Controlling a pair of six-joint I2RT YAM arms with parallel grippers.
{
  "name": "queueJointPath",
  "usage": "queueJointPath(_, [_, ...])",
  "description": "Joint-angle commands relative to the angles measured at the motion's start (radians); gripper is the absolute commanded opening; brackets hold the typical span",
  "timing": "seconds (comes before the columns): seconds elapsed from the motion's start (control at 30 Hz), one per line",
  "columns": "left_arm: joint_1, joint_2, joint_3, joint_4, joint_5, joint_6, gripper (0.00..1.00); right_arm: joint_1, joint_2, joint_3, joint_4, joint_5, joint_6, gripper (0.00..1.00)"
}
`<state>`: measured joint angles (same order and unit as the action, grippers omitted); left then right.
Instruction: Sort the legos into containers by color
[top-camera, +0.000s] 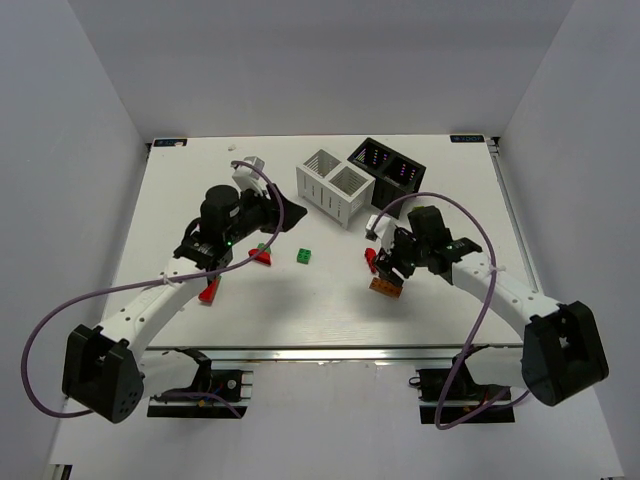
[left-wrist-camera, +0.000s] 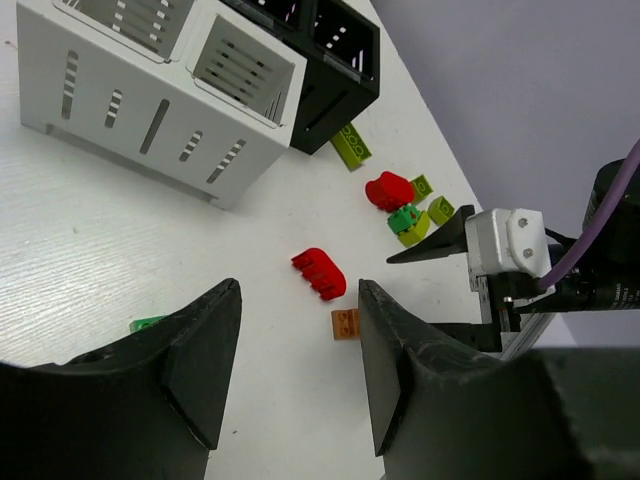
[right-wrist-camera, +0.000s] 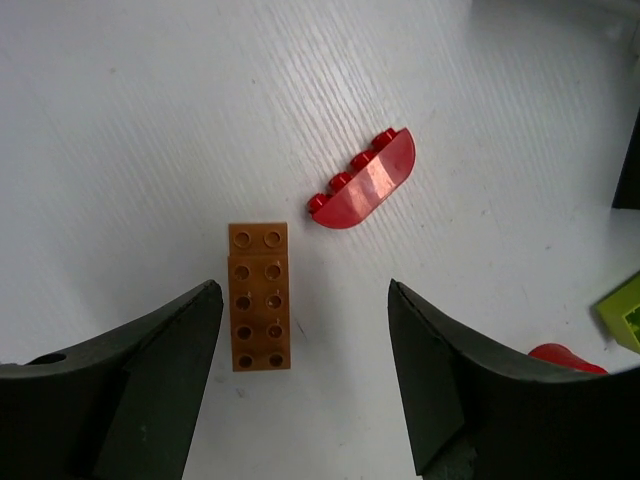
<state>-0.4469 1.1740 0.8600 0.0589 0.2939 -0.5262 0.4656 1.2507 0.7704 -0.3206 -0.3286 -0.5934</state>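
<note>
White table (top-camera: 175, 200) carries a white bin (top-camera: 338, 186) and a black bin (top-camera: 388, 165) close together toward the far side (two cells each). Loose on it are a green brick (top-camera: 304, 256) mid-table, an orange plate (right-wrist-camera: 259, 296) beside a red brick (right-wrist-camera: 364, 192), and yellow-green bricks (left-wrist-camera: 351, 146) near the black bin.

Top view: white bin (top-camera: 335, 185), black bin (top-camera: 388, 165) side by side, upper centre; green brick (top-camera: 304, 256) alone mid-frame. Right wrist view: orange-brown plate (right-wrist-camera: 259, 296) flat, studs up, lower centre — red arched brick (right-wrist-camera: 365, 186) just upper right.
</note>
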Motion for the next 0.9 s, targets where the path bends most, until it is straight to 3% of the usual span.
queueJointPath(0.0, [-0.012,0.009,0.043,-0.037,-0.022,0.028,0.6,0.027,0.035,0.046,-0.087,0.082,-0.068,0.73])
queueJointPath(0.07, [-0.015,0.01,0.042,-0.037,-0.024,0.031,0.6,0.041,0.058,0.047,-0.11,0.123,-0.077,0.74])
queueJointPath(0.23, [-0.029,0.009,0.047,-0.041,-0.018,0.029,0.6,0.071,0.128,0.056,-0.126,0.186,-0.065,0.9])
queueJointPath(0.87, [-0.053,-0.002,0.043,-0.036,-0.018,0.034,0.61,0.082,0.208,0.047,-0.16,0.2,-0.083,0.83])
